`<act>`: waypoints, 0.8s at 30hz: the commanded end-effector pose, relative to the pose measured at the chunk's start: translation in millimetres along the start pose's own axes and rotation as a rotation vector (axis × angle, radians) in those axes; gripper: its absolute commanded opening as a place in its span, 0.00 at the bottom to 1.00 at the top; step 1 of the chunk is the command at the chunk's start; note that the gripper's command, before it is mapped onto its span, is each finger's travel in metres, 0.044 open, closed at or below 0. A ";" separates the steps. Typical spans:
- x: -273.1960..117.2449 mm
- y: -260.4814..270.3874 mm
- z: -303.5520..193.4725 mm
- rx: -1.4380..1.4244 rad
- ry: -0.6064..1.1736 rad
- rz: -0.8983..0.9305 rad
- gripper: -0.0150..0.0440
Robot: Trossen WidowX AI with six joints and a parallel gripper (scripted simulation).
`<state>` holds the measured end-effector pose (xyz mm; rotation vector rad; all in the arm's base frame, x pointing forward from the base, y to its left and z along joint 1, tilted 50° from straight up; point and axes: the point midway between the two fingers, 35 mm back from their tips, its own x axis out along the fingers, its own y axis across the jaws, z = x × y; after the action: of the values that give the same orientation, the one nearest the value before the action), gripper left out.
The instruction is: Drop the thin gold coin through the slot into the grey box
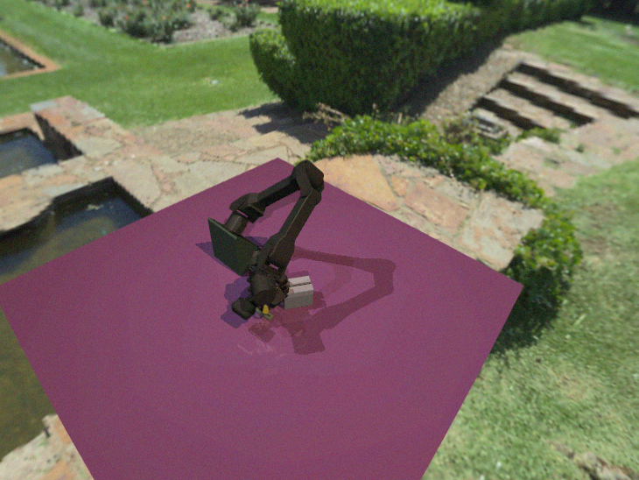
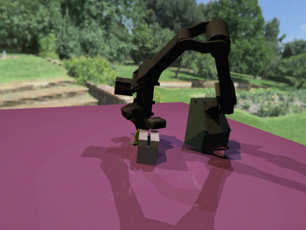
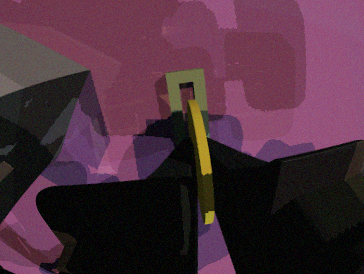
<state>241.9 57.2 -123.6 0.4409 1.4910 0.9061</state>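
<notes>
The gold coin [image 1: 265, 309] [image 2: 136, 135] [image 3: 203, 162] stands on edge, held between the fingertips of my gripper [image 3: 194, 144], which is shut on it. The fingers hide part of the coin. The shallow green holder [image 1: 270, 316] [image 2: 133, 143] [image 3: 200, 89] is directly under the coin, and its near part is hidden in the wrist view. I cannot tell whether the coin's lower edge still sits in its groove. The closed grey box [image 1: 299, 298] [image 2: 147, 155] [image 3: 35, 62] stands beside the holder, its lid slot showing in the top and exterior views.
My arm's dark green base [image 1: 229, 253] [image 2: 195, 123] stands on the purple table top [image 1: 257, 412] [image 2: 73, 197] behind the holder and box. The box is close to the gripper body, at the left of the wrist view. Arm shadows fall across the table.
</notes>
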 end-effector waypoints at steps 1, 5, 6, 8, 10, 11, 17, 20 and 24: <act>-6.8 -1.2 2.0 -0.003 -0.005 -0.003 0.25; -16.2 -2.3 3.1 -0.002 -0.005 -0.005 0.25; -18.5 -2.5 3.4 -0.002 -0.005 -0.006 0.25; -23.3 -2.9 3.7 -0.002 -0.005 -0.007 0.25; -28.1 -3.2 4.0 -0.002 -0.005 -0.008 0.25; -30.5 -3.4 4.2 -0.002 -0.005 -0.008 0.25; -45.3 -3.9 4.5 -0.001 -0.005 -0.010 0.25; -52.8 -4.0 4.4 -0.001 -0.005 -0.010 0.25; -62.8 -3.8 3.9 -0.002 -0.005 -0.010 0.25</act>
<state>252.8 16.1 -89.9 0.4472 1.4946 0.9004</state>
